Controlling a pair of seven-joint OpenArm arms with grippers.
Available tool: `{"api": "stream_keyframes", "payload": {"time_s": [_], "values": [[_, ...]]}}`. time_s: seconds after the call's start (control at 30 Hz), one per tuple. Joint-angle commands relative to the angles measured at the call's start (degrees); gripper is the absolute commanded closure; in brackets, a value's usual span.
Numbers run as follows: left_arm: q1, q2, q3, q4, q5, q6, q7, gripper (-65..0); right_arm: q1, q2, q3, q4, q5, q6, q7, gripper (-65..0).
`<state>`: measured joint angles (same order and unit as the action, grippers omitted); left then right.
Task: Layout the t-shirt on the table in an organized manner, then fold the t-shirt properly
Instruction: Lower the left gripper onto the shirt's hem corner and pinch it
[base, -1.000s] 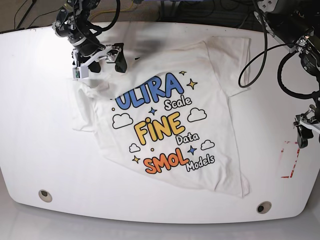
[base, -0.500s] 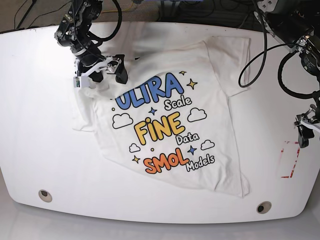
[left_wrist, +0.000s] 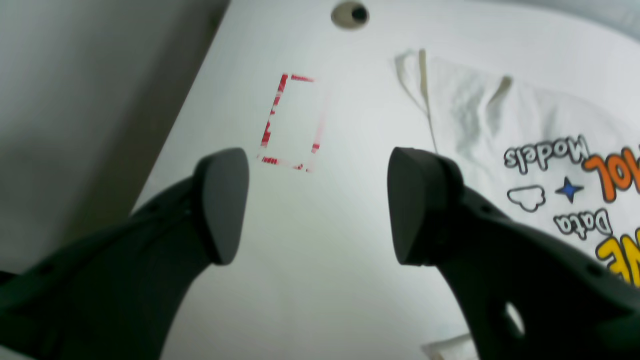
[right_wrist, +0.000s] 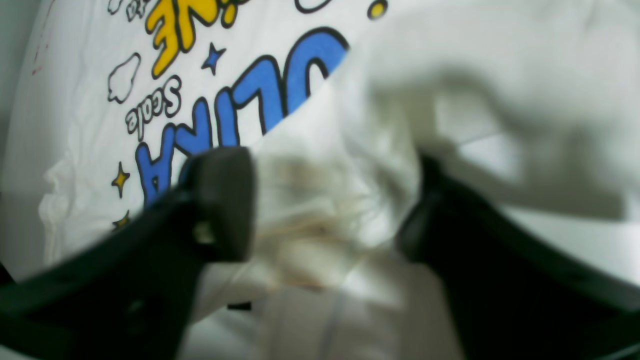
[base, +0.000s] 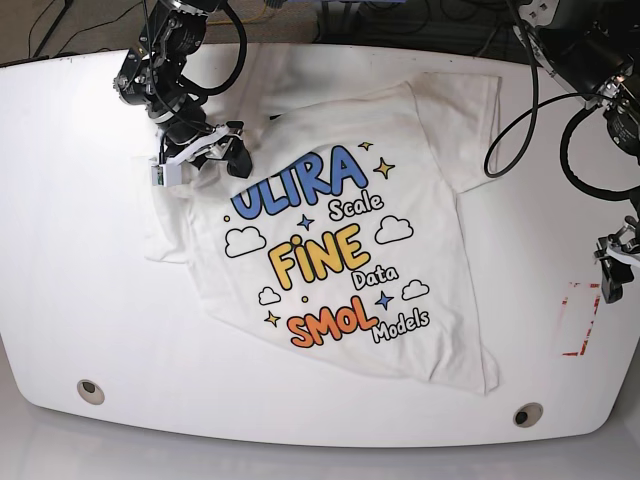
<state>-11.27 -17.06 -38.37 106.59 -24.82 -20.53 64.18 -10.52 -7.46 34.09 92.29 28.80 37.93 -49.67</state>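
The t-shirt (base: 340, 240) is spread print side up across the middle of the table (base: 70, 250), skewed a bit so the hem points toward the near right corner. The print can be read clearly in the base view: "ULTRA Scale FINE Data SMOL Models", with clouds and stars around it. The sleeve on the far left side is bunched and folded over onto itself rather than laid flat, and a flap of it is seen covering the start of the blue "ULTRA" lettering in the right wrist view.

The right gripper (base: 195, 160) is held over that crumpled sleeve, near the far left corner of the table. In the right wrist view (right_wrist: 330, 210) a wad of white fabric is seen below the two dark fingers (right_wrist: 220, 200), which are still spaced apart; the cloth is not pinched, though that view is blurry.

The left gripper (base: 610, 285) is held over the right edge of the table, well apart from the shirt. Its jaws are spread wide with nothing between them (left_wrist: 317, 205), just bare tabletop below.

A red dashed rectangle (base: 578, 320) is marked near the right edge, and two round grommet holes (base: 90, 390) are set along the near edge, one toward each corner.
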Motion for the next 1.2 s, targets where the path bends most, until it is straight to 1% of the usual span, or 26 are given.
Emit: {"api": "stream_keyframes", "payload": {"time_s": [0.0, 0.1, 0.13, 0.23, 0.33, 0.43, 0.57, 0.73, 0.93, 1.0, 1.17], "values": [[-1.0, -0.92, 0.08, -2.54, -0.37, 0.1, -3.22, -41.3, 0.72, 0.12, -0.02, -0.55, -0.01, 0.0, -0.57, -28.9], [-2.49, -1.09, 0.17, -6.85, -0.37, 0.1, -5.77, -41.3, 1.34, 0.12, -0.02, -0.99, -0.09, -0.26, -0.57, -20.1], [-3.02, -1.36, 0.26, -7.99, -0.37, 0.1, -6.29, -41.3, 1.51, 0.21, -0.02, -0.99, -0.09, -0.35, -0.57, -18.2], [-4.43, -2.24, 2.28, -12.56, -0.19, 0.1, -8.31, -41.3, 1.6, 0.74, -0.02, -0.82, -0.09, -0.44, -0.57, -10.6], [-6.01, -3.29, 5.45, -17.22, 1.48, 0.1, -11.04, -41.4, 1.51, 1.27, -0.11, -0.82, -0.09, -0.44, -0.92, -0.6], [-7.94, -3.38, 8.08, -21.44, 3.15, 0.1, -13.06, -41.4, 1.51, 1.71, -0.11, -0.73, -0.09, -0.44, -2.42, 0.0], [-10.4, -3.2, 10.63, -27.07, 4.64, -0.08, -15.44, -41.4, 1.43, 3.29, -0.11, 0.41, -0.01, -0.17, -4.7, 0.0], [-12.95, -2.76, 11.78, -34.45, 4.64, -0.08, -18.6, -41.4, 0.11, 4.17, -0.02, 3.49, 0.35, -0.09, -5.76, 0.0], [-15.85, -0.92, 13.27, -44.65, 4.64, -0.17, -22.47, -41.4, -1.48, 4.69, -0.02, 8.5, 0.43, -0.09, -6.02, 0.0], [-16.64, -0.65, 14.68, -47.73, 4.55, -0.17, -24.05, -41.4, -2.0, 4.69, -0.02, 10.43, 0.43, -0.09, -6.73, 0.0], [-17.79, 1.37, 18.46, -53.79, 4.47, -0.17, -28.53, -41.4, -2.53, 5.4, -0.11, 14.65, 0.43, 0.0, -10.24, 0.0]]}}
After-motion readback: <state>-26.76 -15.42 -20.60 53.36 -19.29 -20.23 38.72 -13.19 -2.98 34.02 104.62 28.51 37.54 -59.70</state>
